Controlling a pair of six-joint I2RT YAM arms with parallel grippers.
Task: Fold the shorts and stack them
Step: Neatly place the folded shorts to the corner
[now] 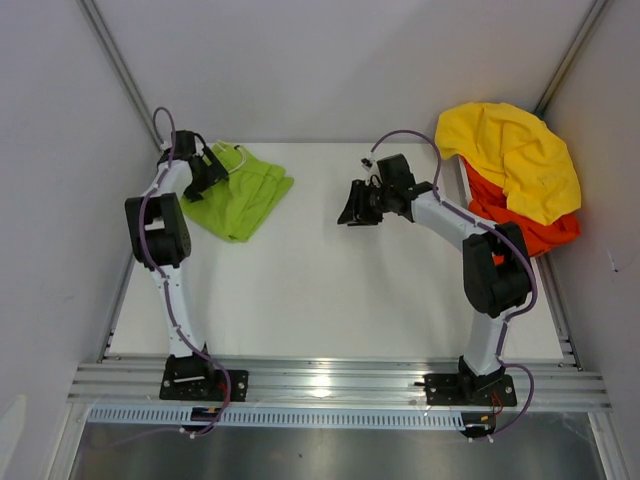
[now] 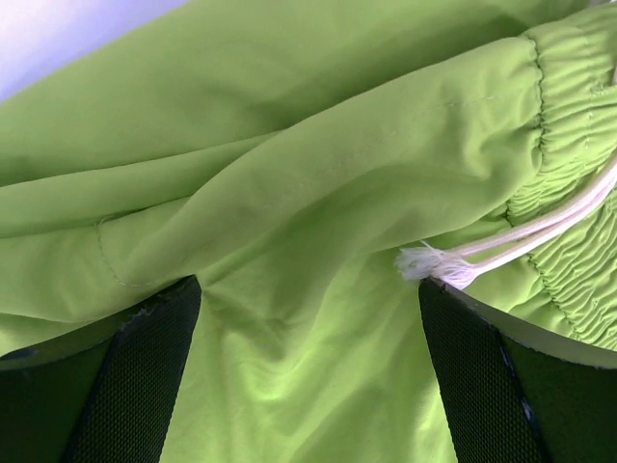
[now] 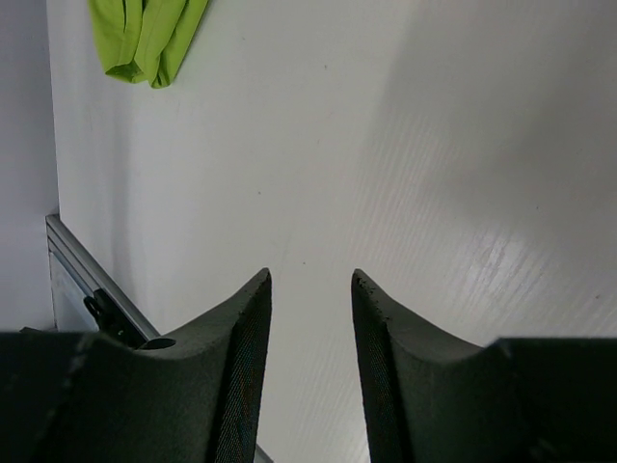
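The lime-green shorts (image 1: 250, 195) lie folded at the far left of the white table (image 1: 330, 280). My left gripper (image 1: 215, 170) is down over their waist end. In the left wrist view its jaws stand wide apart (image 2: 308, 289) with green cloth (image 2: 318, 174) between them and the white drawstring end (image 2: 434, 262) by the right finger. The orange-red shorts (image 1: 530, 232) lie at the far right, mostly under a yellow cloth (image 1: 515, 155). My right gripper (image 1: 350, 212) hovers open and empty over mid-table (image 3: 310, 275); the green shorts also show in the right wrist view (image 3: 145, 34).
Grey walls close in the table on the left, back and right. An aluminium rail (image 1: 330, 385) runs along the near edge with both arm bases on it. The pile of yellow and orange-red cloth overhangs the table's right edge.
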